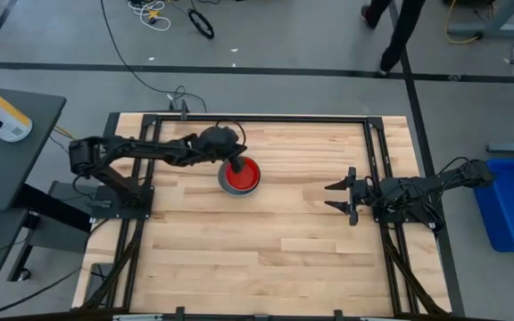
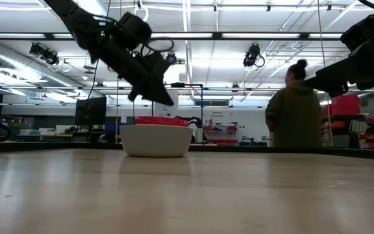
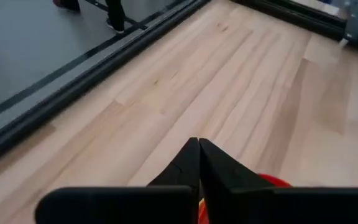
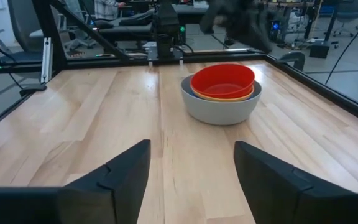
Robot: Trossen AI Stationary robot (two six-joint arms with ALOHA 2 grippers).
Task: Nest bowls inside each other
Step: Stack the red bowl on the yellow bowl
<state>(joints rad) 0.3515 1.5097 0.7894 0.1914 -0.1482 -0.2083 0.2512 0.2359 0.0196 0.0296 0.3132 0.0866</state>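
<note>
The bowls stand nested in one stack near the table's middle, toward the far side. The grey bowl [image 4: 219, 109] rests on the wood, a yellow rim [image 4: 224, 97] shows inside it, and the red bowl [image 4: 222, 79] sits on top. My left gripper [image 1: 236, 166] hangs shut just above the red bowl [image 1: 246, 173], slanting down, and is clear of its rim [image 2: 161, 120] in the low view. The shut tips [image 3: 199, 143] show red below them. My right gripper [image 4: 191, 149] waits open at the table's right [image 1: 337, 198], pointing toward the stack.
Black frame rails [image 1: 275, 119] run along the table's far, left and right sides. Bare wood lies between the stack and my right gripper and along the near side. A person [image 2: 295, 112] stands beyond the far edge. A blue bin [image 1: 511, 203] sits off the table's right.
</note>
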